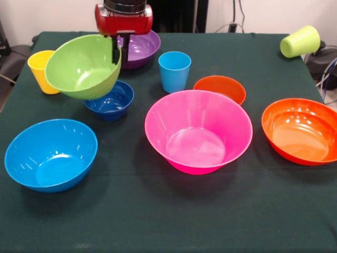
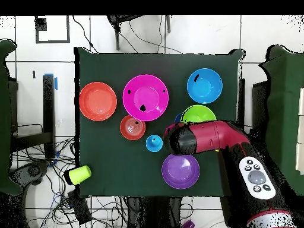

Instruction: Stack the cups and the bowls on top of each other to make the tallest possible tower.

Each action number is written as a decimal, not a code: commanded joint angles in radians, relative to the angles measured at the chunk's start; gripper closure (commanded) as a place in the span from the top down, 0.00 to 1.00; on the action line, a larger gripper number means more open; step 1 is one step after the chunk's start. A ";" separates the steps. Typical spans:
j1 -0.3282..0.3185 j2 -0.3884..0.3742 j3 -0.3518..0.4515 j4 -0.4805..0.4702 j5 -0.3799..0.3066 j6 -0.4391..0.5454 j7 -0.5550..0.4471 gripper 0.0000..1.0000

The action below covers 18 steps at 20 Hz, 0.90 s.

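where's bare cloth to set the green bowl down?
Free: the front strip of the table below the light blue bowl and pink bowl. Crowded: around the gripper, green bowl, dark blue bowl, purple bowl.

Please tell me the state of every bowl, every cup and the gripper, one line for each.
Lime green plastic bowl: lifted, tilted, rim in gripper.
Gripper: shut on that bowl's rim.
Small dark blue bowl: upright, partly under the green bowl.
Purple bowl: upright.
Large pink bowl: upright, empty.
Large light blue bowl: upright, empty.
Orange-red bowl: upright, empty.
Small orange bowl: upright.
Light blue cup: upright.
Yellow cup: upright.
Lime green cup: tipped over.
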 commanded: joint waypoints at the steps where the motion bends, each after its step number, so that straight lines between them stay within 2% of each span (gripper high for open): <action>1: 0.022 -0.013 -0.007 0.052 0.008 -0.005 0.054 0.00; 6: 0.039 0.036 -0.029 0.047 -0.019 -0.058 0.088 0.00; 18: 0.107 0.080 -0.094 0.056 -0.025 -0.147 0.150 0.00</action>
